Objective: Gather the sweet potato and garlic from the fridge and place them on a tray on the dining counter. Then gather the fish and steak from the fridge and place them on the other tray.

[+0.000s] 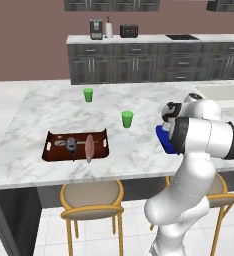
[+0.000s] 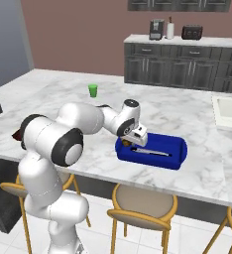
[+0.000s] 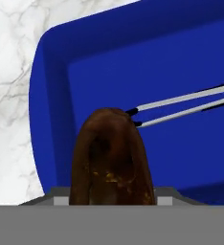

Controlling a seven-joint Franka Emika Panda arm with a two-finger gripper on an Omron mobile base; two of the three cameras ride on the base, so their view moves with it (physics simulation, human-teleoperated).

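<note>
End effector (image 2: 134, 140) pinching sweet potato (image 3: 111, 158) | over blue tray (image 2: 173, 147) | dining counter (image 2: 197, 119)

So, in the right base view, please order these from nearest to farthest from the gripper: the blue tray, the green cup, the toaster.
1. Blue tray, directly under the gripper.
2. Green cup, farther back on the counter, left.
3. Toaster, on the far back counter.

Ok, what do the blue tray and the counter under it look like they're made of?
The blue tray looks like moulded plastic: one even saturated blue, rounded corners, smooth walls with a soft sheen. It could equally be enamelled metal. The dining counter looks like polished marble or a marble-look slab: white with grey veining and a flat, smooth top.
</note>
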